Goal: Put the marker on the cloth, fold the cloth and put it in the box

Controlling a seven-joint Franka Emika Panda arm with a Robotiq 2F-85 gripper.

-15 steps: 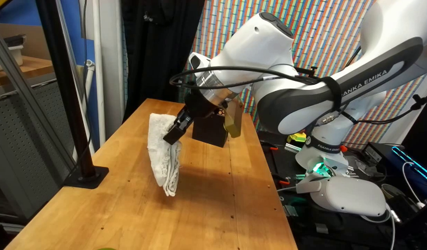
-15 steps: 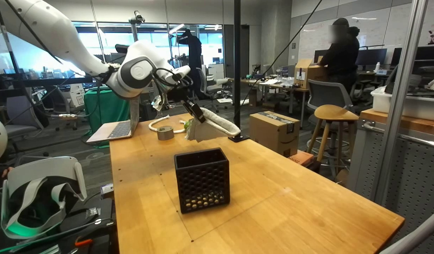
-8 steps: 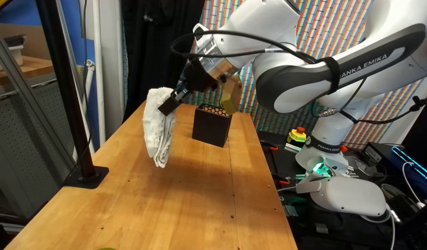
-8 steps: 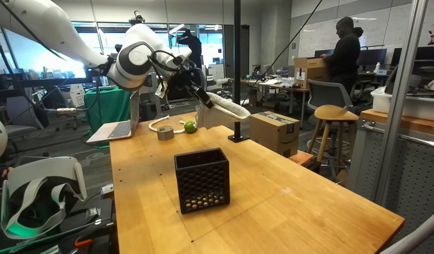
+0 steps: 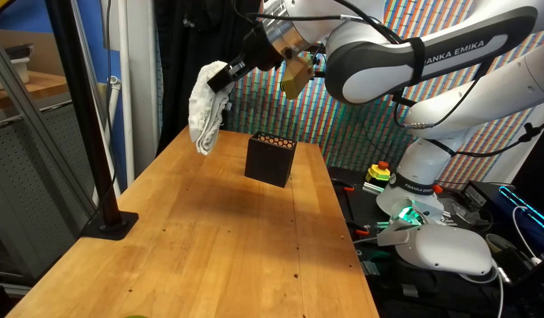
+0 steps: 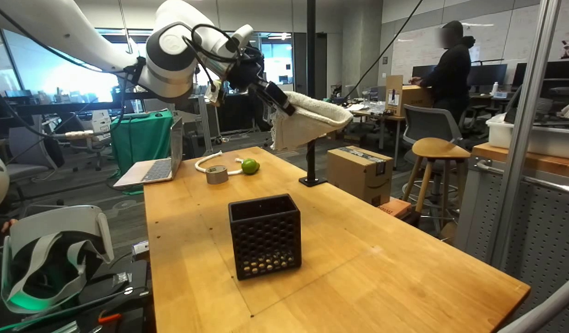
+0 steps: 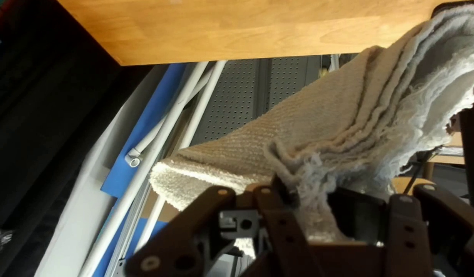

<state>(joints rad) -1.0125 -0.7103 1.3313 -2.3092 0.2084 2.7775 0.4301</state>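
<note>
End effector (image 6: 285, 105) clamped on folded cloth (image 6: 309, 124), held clear of bench (image 6: 381, 286); 1 black box (image 6: 266, 238) upright on bench.

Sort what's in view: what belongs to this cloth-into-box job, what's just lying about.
For the job:
cream folded towelling cloth, gripped by the black tool
black open-topped honeycomb-sided box
marker: not visible

Lying about:
grey round tape roll
curled white cord
round green fruit
open pink laptop
</note>
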